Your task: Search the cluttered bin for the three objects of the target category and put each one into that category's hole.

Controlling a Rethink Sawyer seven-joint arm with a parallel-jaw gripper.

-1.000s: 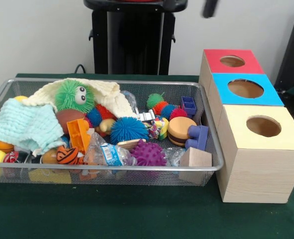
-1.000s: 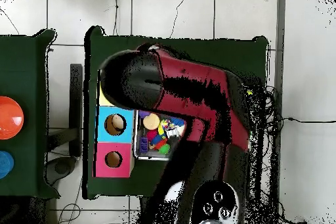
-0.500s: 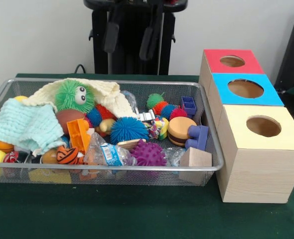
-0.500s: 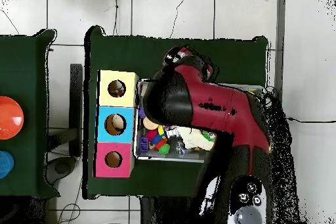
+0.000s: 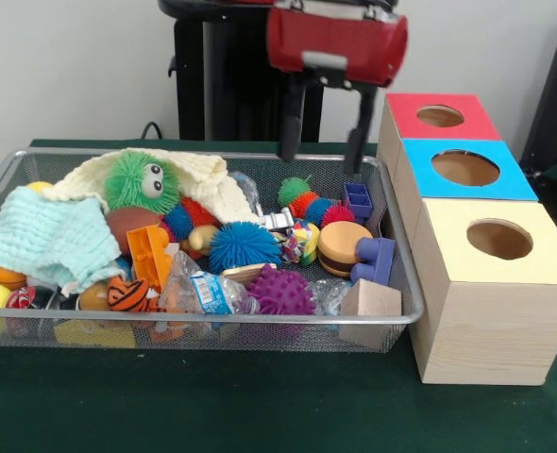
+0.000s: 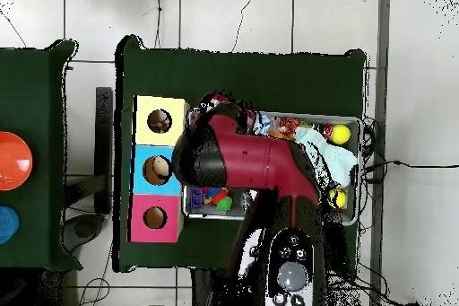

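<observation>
The wire mesh bin (image 5: 212, 319) is full of toys. One confetti-patched whitish lump (image 5: 299, 243) lies right of the middle, between a blue spiky ball and a burger toy; no other such lump shows. My gripper (image 5: 324, 160) hangs open and empty above the bin's near right part, with its red wrist above it. It is apart from the toys. The hole (image 5: 498, 239) is in the yellow-topped box, right of the bin. In the overhead view my arm (image 6: 242, 154) covers much of the bin (image 6: 359, 168); the yellow box's hole (image 6: 160, 121) shows.
Blue-topped (image 5: 465, 168) and red-topped (image 5: 440, 115) boxes stand behind the yellow one. The bin also holds a green furry toy with eyes (image 5: 143, 182), a mint cloth (image 5: 47, 236), a blue spiky ball (image 5: 244, 245), a purple one (image 5: 280, 291), a clear wrapper (image 5: 203, 291) and a wooden block (image 5: 368, 302).
The gripper swung from the top right edge to the left, then back right and down over the bin's near right part. The toys have not moved.
</observation>
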